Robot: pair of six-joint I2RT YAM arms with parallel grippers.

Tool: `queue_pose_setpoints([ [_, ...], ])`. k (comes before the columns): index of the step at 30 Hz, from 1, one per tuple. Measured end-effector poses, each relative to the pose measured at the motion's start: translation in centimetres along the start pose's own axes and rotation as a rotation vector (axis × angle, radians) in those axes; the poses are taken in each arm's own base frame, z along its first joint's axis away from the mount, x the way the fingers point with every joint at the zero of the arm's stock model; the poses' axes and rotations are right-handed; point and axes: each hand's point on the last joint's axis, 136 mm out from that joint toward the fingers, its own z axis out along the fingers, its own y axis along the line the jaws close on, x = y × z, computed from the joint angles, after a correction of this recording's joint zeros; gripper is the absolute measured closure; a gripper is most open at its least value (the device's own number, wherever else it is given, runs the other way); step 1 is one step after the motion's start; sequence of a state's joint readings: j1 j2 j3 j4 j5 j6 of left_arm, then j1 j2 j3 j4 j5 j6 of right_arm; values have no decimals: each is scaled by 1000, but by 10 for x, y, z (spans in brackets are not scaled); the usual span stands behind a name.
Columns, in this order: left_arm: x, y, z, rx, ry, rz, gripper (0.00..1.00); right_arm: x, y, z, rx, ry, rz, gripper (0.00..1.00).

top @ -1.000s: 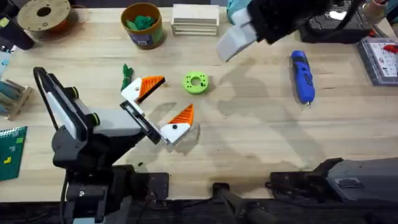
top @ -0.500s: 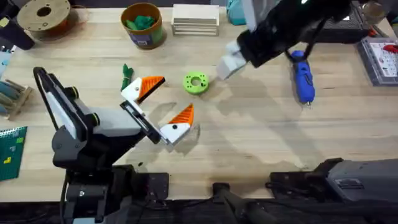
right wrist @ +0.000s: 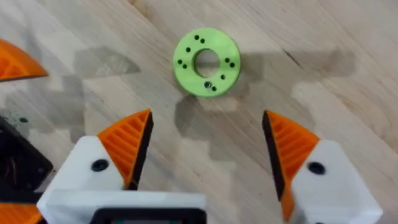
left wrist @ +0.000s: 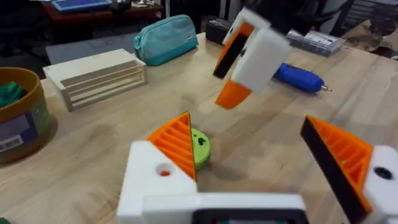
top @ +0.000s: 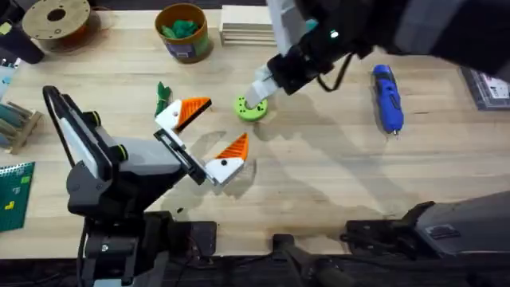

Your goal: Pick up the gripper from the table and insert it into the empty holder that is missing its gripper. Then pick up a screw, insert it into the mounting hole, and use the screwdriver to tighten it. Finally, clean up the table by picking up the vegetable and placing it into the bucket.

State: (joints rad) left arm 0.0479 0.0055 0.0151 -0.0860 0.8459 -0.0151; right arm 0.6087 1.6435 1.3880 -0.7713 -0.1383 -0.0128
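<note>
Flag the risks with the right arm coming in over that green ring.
Right gripper is open above the lime-green ring. The left gripper sits open close by, so the arms could clash. The vegetable lies beside it and could get knocked.

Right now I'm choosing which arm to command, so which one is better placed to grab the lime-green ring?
The right. Its open hand hangs directly above the lime-green ring, fingers spread to either side. The left hand sits nearer its own base, beside the ring rather than over it.
</note>
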Motion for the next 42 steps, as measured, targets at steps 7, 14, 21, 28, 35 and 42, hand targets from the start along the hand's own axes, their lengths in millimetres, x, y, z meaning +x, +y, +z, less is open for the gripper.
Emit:
queue_pose_setpoints([
  [7, 0, 0, 0, 0, 0, 0, 15, 3, -2, 32, -11, 44, 2, 10],
  [14, 0, 0, 0, 0, 0, 0, 15, 7, 2, 48, -18, 73, -8, 10],
  [21, 0, 0, 0, 0, 0, 0, 16, 10, 7, 62, -25, 95, -22, 10],
  [28, 0, 0, 0, 0, 0, 0, 16, 13, 4, 81, -25, 116, -18, 10],
  [35, 0, 0, 0, 0, 0, 0, 15, 8, 4, 83, -26, 97, -23, 85],
  [42, 0, 0, 0, 0, 0, 0, 15, 8, 6, 84, -28, 97, -31, 210],
])
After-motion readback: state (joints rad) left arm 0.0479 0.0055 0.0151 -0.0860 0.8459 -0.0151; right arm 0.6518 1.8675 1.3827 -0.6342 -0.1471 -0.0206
